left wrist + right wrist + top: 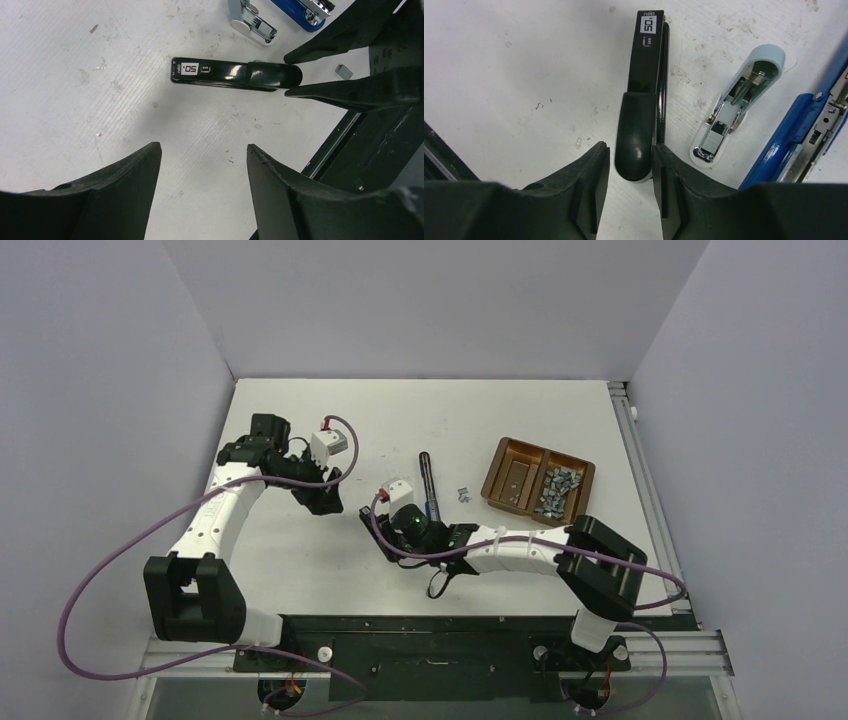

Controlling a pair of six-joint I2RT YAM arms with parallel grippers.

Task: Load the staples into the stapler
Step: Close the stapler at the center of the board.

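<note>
Brown tray (517,455) (two compartments) sits on the white table (560,410).

Robotics lab test cell. A white table (520,420) is boxed in by plain pale grey panels (430,300) at the back and on both sides. Two white-and-black robot arms, the left arm (215,520) and the right arm (520,548), are bolted to an aluminium frame (690,645) at the near edge. Loose purple cables (75,600) loop from them. The right gripper (629,152) clasps a black stapler (646,60) above the scuffed tabletop.
</note>
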